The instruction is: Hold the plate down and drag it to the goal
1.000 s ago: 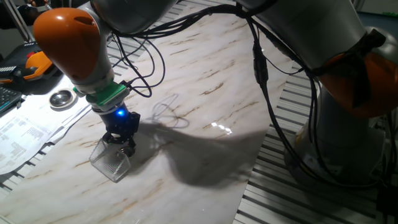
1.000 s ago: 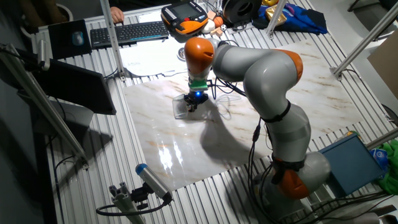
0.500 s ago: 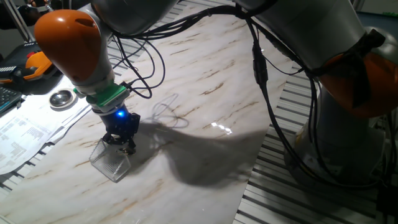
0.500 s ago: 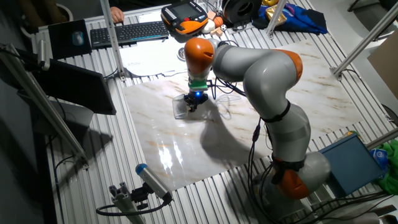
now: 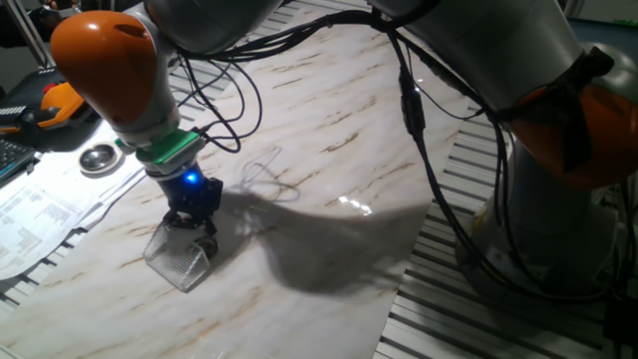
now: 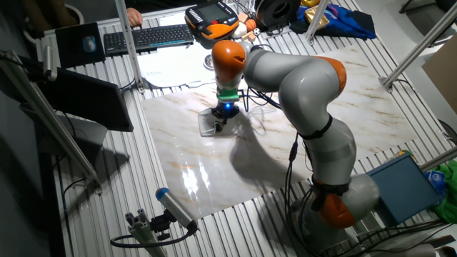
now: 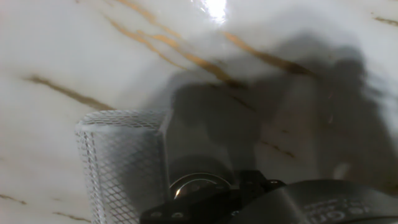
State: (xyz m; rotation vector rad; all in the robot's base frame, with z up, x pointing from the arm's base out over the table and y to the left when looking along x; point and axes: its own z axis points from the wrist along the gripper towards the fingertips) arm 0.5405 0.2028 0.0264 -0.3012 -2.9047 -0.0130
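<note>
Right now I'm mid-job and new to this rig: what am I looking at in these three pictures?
One large arm with orange joints reaches over a marble-patterned table. Two pictures come from fixed cameras on different sides; the third looks along the fingers from the hand. The gripper points down at the mesh box, the goal. In the hand view the small silver plate lies just under the fingers, beside the box's mesh wall. The fingers are closed. A larger silver dish sits near the table's edge.

- One fixed view gives you a close, low look across the worktop (image 5: 329, 150).
- The other looks down from high and far.
- Your hand view points straight down; all three share the mesh box (image 5: 177, 257).
</note>
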